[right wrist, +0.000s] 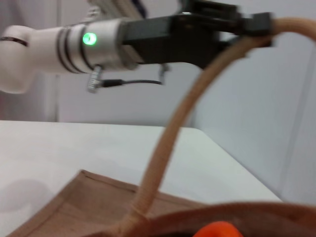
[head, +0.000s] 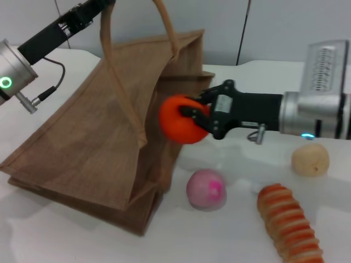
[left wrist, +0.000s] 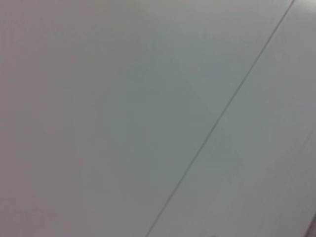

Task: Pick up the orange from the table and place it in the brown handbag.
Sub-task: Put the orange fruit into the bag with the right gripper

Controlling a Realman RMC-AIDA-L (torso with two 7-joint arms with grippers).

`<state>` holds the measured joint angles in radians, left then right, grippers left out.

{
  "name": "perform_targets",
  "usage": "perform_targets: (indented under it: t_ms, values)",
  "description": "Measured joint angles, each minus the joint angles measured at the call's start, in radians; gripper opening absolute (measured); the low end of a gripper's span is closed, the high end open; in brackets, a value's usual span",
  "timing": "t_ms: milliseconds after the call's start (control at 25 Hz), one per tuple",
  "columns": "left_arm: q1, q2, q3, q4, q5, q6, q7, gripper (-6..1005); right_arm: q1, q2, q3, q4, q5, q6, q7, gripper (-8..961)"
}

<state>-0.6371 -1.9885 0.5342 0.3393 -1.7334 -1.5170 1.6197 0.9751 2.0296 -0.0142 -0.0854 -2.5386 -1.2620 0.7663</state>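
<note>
The brown handbag [head: 93, 137] stands tilted on the white table [head: 66, 241], with its open side facing right. My left gripper [head: 105, 4] is shut on one looped handle [head: 109, 60] and holds it up; the right wrist view shows that grip [right wrist: 249, 27]. My right gripper [head: 189, 116] is shut on the orange [head: 178, 125] and holds it above the table, right at the bag's right edge. In the right wrist view the top of the orange [right wrist: 217, 230] shows just in front of the bag's rim [right wrist: 163, 219]. The left wrist view shows only a blank wall.
A pink ball [head: 207, 189] lies on the table just below the orange, beside the bag's corner. A pale beige ball [head: 310, 160] lies at the right. An orange-and-white ribbed object [head: 289, 226] lies at the front right.
</note>
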Motion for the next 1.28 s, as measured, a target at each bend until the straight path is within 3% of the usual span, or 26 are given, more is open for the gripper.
perform_targets:
  t_ms: [480,880,1280]
  values:
    - [-0.039,-0.002,0.004,-0.005,0.016,-0.091,-0.054,126,0.105,0.004,-0.022,0.146,-0.005,0.140,-0.072,96]
    - [-0.045,-0.003,-0.011,-0.005,0.001,-0.206,-0.091,125,0.103,0.004,-0.008,0.151,0.007,0.190,-0.087,68]
    - [-0.049,-0.003,-0.011,-0.005,-0.023,-0.244,-0.106,125,0.104,0.008,0.044,0.180,0.009,0.349,-0.117,65]
